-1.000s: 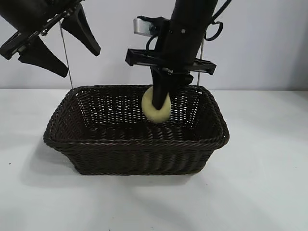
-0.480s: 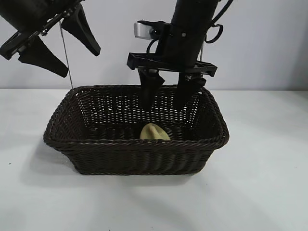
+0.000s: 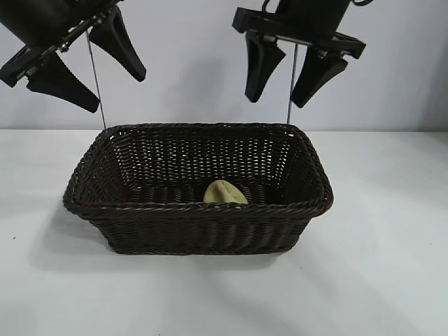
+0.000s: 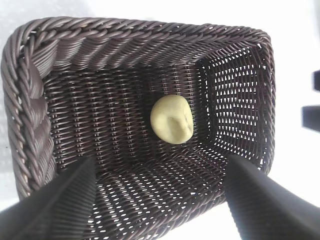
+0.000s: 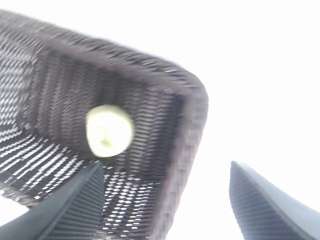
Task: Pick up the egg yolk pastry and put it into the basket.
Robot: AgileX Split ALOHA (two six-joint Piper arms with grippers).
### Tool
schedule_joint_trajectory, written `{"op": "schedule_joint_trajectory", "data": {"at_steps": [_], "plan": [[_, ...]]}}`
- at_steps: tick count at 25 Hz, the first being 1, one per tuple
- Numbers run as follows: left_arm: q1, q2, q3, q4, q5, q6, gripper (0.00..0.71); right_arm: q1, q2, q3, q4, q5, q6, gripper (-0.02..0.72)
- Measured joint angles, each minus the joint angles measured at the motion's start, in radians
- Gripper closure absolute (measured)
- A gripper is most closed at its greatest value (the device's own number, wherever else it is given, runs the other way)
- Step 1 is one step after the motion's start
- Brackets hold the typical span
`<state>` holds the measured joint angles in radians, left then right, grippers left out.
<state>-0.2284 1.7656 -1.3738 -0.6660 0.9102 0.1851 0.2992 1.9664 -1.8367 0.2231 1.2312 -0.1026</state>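
Observation:
The pale yellow egg yolk pastry (image 3: 225, 192) lies on the floor of the dark brown wicker basket (image 3: 199, 206), near its front wall. It also shows in the left wrist view (image 4: 172, 119) and the right wrist view (image 5: 108, 130). My right gripper (image 3: 277, 102) is open and empty, high above the basket's back right part. My left gripper (image 3: 117, 94) is open and empty, high above the basket's left end. The basket also shows in the left wrist view (image 4: 35, 110) and the right wrist view (image 5: 185, 130).
The basket stands on a white table (image 3: 392, 231) against a pale wall. Bare table lies to the left, right and front of the basket.
One second ago my right gripper held the pastry above the basket. It opened, the pastry dropped to the basket floor, and the right gripper has risen up and to the right. The left arm has not moved.

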Motion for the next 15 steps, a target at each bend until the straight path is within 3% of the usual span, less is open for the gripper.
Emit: {"op": "schedule_joint_trajectory", "data": {"at_steps": [5, 15], "plan": [[0.000, 0.000, 0.000, 0.000, 0.001, 0.000, 0.184, -0.068, -0.035, 0.000, -0.002, 0.001, -0.007, 0.195], [0.000, 0.000, 0.000, 0.000, 0.001, 0.000, 0.184, -0.077, -0.038, 0.016, -0.007, 0.003, -0.008, 0.195]]}}
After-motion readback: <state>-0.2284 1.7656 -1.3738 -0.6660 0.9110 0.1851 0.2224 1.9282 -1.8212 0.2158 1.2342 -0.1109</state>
